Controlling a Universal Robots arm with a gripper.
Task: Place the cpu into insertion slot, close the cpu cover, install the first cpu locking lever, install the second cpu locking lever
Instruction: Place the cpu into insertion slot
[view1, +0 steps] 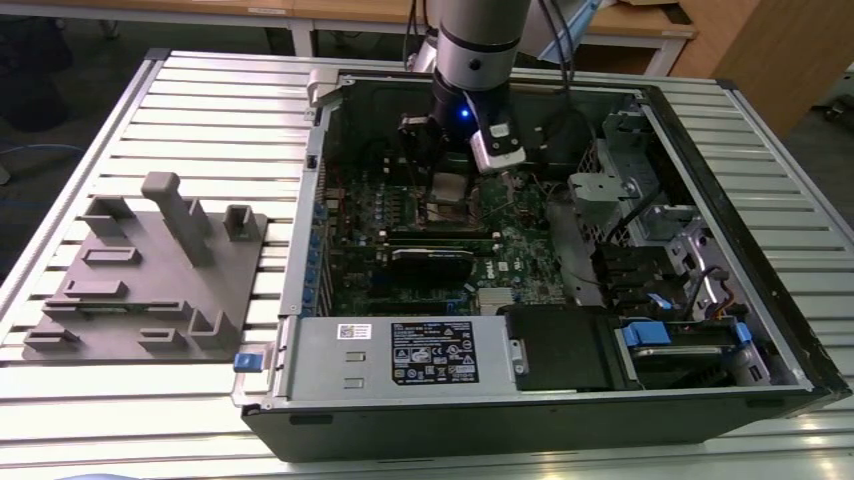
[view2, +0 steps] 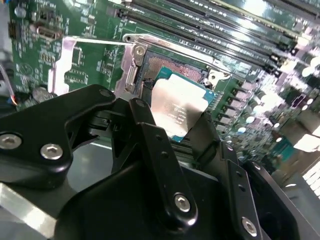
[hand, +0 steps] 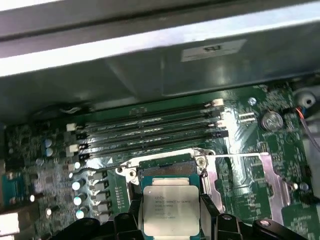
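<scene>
The gripper (hand: 171, 221) is seen down inside the open computer case (view1: 747, 300), low over the green motherboard (view1: 400, 215). In both wrist views the cpu (hand: 171, 210) is held between the two black fingers (hand: 134, 216). The fingers are closed only as far as the chip's width, with one pad pressed to each opposite edge. The chip's dull silver top is turned up toward the wrist.

Directly beneath and just ahead of the fingertips, the insertion slot (hand: 167, 170) is seen. Its silvery rim and a strip of dark contact field are exposed beyond the chip's far edge. In the second wrist view the cpu appears slightly tilted over the slot. Whether its underside is touching the socket cannot be told.

To one side of the gripper, just beside the slot, the cpu cover (hand: 277, 185) is found swung fully open and lying back over the board. Green circuit is visible through its cut-out centre.

Past the slot, further from the fingertips, a row of long black memory slots (hand: 150, 130) is laid out parallel to the chip's far edge.

In the exterior view, a grey moulded fixture (view1: 147, 270) is spotted well away from the gripper, outside the case on the slatted table (view1: 214, 90).
</scene>
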